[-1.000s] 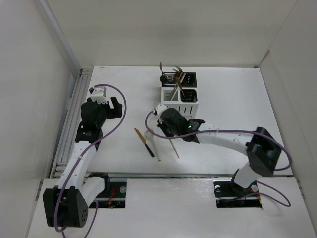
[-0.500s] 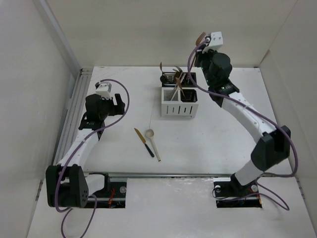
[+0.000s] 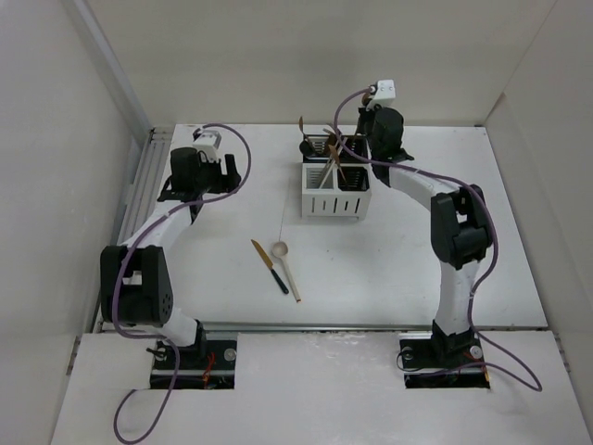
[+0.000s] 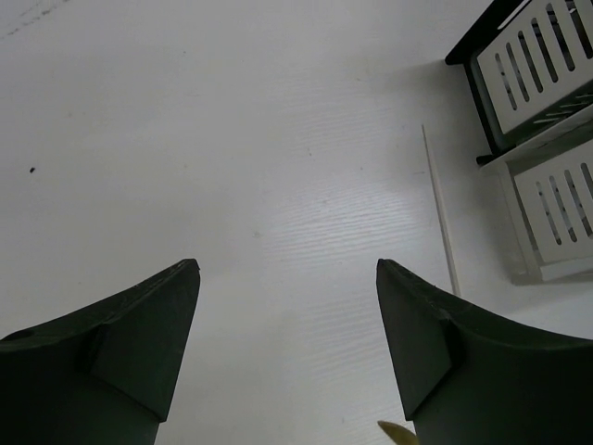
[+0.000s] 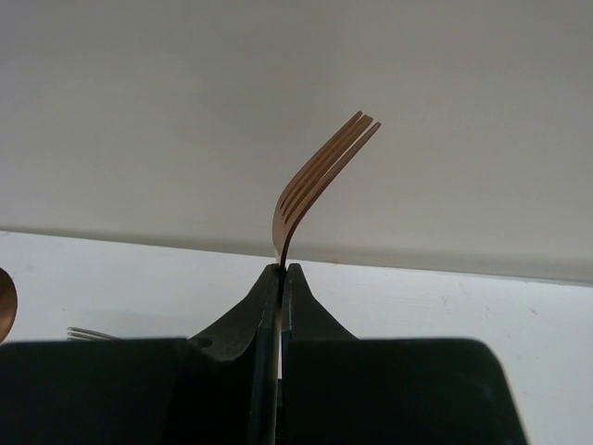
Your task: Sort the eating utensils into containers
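Note:
My right gripper [image 5: 281,269] is shut on a copper fork [image 5: 315,181], tines up against the back wall. In the top view this gripper [image 3: 371,107] is over the back right of the caddy [image 3: 335,190], which holds several copper and black utensils. My left gripper [image 4: 287,264] is open and empty above bare table; in the top view it [image 3: 225,174] is left of the caddy. A pale chopstick [image 3: 283,218] lies by the caddy's front left and also shows in the left wrist view [image 4: 439,209]. A knife [image 3: 270,266] and a white-bowled spoon [image 3: 285,267] lie nearer me.
The caddy's slitted white sides [image 4: 547,139] show at the right of the left wrist view. White walls close the table [image 3: 435,250] at the back and both sides. A rail [image 3: 139,213] runs along the left edge.
My right arm rose from mid-table with the fork, swung to the back and came down over the caddy's back right. My left arm swung toward the back of the table.

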Robot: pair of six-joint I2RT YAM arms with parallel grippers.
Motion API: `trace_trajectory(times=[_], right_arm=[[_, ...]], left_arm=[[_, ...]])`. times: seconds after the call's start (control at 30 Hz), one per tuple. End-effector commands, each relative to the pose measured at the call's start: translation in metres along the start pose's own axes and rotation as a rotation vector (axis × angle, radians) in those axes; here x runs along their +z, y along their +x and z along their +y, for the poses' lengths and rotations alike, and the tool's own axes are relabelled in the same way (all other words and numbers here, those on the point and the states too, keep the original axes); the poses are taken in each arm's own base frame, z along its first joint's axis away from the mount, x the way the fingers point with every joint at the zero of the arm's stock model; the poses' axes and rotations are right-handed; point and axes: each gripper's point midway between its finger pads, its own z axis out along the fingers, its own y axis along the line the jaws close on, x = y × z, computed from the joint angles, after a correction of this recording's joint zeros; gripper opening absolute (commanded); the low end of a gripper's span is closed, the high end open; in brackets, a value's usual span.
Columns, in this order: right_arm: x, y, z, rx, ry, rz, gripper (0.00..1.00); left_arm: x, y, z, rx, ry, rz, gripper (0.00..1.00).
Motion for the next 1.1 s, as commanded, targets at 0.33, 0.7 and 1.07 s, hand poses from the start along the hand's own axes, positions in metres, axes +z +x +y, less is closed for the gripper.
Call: trace_trajectory(times=[0.33, 0.7, 1.07], right_arm=[[-0.024, -0.025, 0.016, 0.025, -0.043, -0.079, 0.19], [-0.053, -0.093, 0.007, -0.021, -0.048, -0.159, 0.77], [-0.104, -0.106, -0.022, -0.043, 0.035, -0.131, 0.78]], left_arm=[[0.035, -0.003, -0.037, 0.090, 0.152, 0.052, 0.71], [0.059, 0.022, -0.087, 0.154, 0.278, 0.147, 0.70], [0.081, 0.072, -0.111, 0.177, 0.236, 0.352, 0.68]])
